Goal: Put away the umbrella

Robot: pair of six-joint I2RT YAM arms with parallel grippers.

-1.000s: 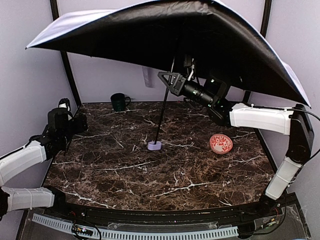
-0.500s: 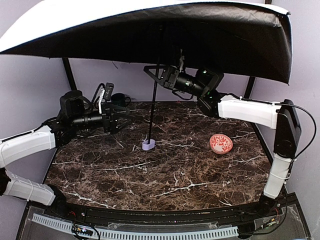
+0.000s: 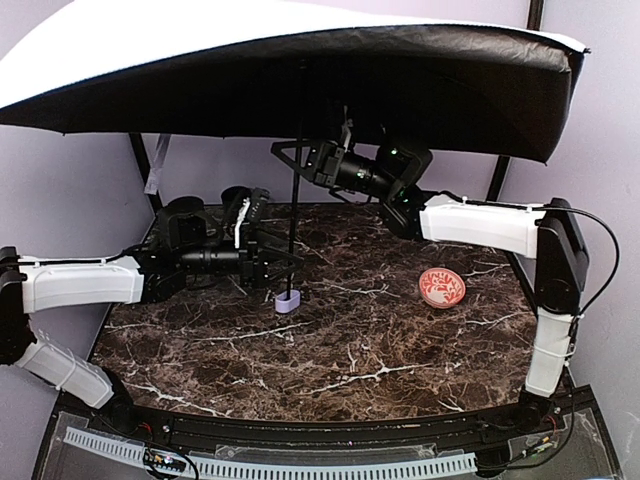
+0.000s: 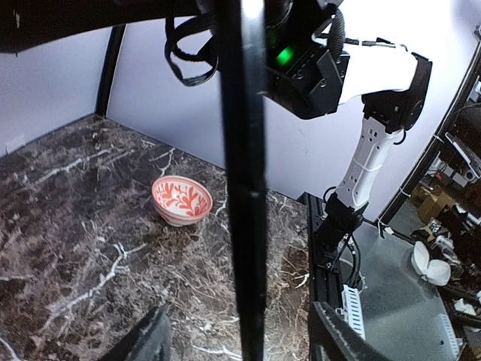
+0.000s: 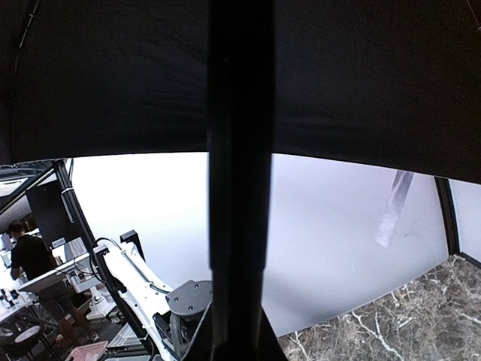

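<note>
Black-lined umbrella is held open above the marble table; right gripper clamps its shaft high, left gripper straddles it lower, fingers apart.

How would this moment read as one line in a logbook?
umbrella: open, upright, handle above table | right gripper: shut on shaft, high up | left gripper: open, either side of lower shaft | folded: no

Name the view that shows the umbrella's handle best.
Top external: the lavender handle hangs in full view above the table. Left wrist shows the black shaft; right wrist, shaft and lining.
</note>
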